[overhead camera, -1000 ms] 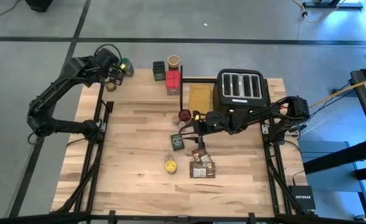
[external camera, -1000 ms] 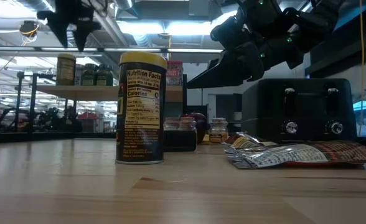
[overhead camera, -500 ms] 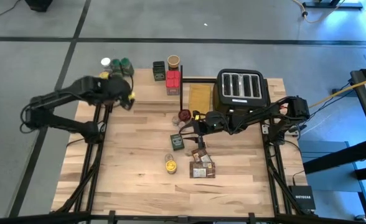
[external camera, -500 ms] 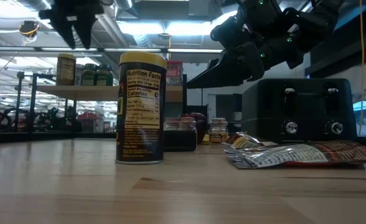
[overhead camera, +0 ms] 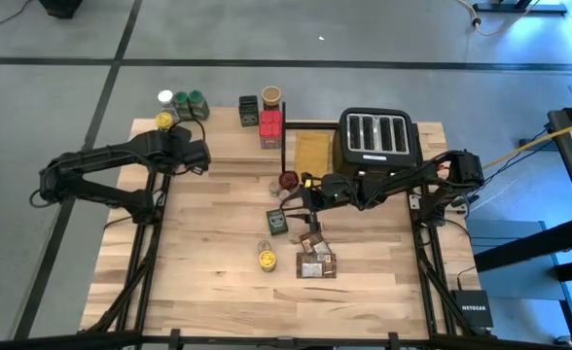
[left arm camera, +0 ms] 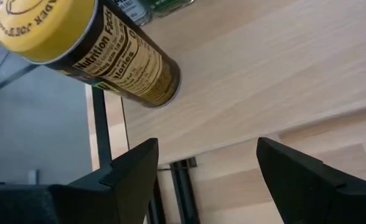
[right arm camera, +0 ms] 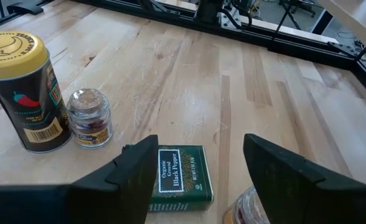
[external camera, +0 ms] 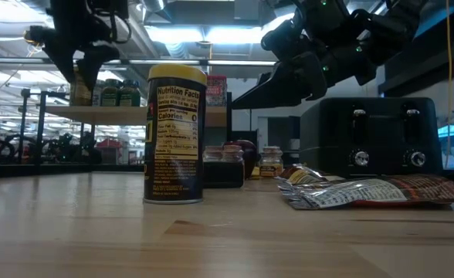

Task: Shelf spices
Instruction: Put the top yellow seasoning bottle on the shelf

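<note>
The shelf [overhead camera: 223, 141] stands along the table's far left. On it stand several spices, among them a yellow-lidded jar [left arm camera: 83, 43], green-lidded jars [overhead camera: 191, 98], a dark tin [overhead camera: 249, 110] and red boxes [overhead camera: 270, 126]. My left gripper [overhead camera: 200, 156] hangs open over the shelf's near edge, short of the yellow-lidded jar. More spices rest on the table: a green pepper tin [right arm camera: 180, 177], a second yellow-lidded jar [right arm camera: 24, 93], a small glass jar [right arm camera: 89, 118] and brown packets [overhead camera: 315, 259]. My right gripper [right arm camera: 198, 168] hovers open over the green tin without touching it.
A black toaster [overhead camera: 378, 136] stands at the far right, with a tan board [overhead camera: 312, 151] beside it. A dark red knob [overhead camera: 288, 180] and another small jar [overhead camera: 276, 191] sit just beyond my right gripper. Bare wood lies at the near left [overhead camera: 198, 253].
My left gripper has drawn back from the shelf's far left corner toward the near edge and a little right, sinking and rolling as it went. Its fingers stay open, and the yellow-lidded jar stands on the shelf beside the green-lidded jars.
</note>
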Motion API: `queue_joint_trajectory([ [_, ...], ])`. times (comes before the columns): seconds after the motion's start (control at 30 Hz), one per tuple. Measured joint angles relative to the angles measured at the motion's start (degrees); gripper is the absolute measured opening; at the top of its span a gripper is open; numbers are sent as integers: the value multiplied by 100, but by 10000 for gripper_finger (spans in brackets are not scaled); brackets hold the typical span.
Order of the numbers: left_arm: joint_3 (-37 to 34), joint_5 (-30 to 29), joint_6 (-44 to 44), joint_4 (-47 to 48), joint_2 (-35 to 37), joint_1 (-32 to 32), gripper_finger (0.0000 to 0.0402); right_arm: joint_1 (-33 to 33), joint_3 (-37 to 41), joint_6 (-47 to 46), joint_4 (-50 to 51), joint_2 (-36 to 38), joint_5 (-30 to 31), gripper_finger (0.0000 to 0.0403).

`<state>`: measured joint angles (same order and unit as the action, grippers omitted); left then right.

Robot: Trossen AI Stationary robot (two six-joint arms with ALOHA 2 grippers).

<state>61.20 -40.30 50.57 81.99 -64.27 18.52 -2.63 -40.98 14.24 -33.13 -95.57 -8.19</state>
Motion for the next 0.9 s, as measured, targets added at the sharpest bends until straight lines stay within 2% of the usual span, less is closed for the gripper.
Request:
queue_joint_trajectory([
  [0.2, -110, -383, -308, -404, 5, 379, 265, 0, -2, -1, -2, 0, -2, 241],
  [0.63, -110, -403, -1333, -1131, -2, 1217, 265, 0, -2, 0, 16, 0, -2, 241],
  [0.9, -113, -405, -1596, -1123, -1, 1627, 265, -2, -2, -1, 18, 0, -4, 241],
])
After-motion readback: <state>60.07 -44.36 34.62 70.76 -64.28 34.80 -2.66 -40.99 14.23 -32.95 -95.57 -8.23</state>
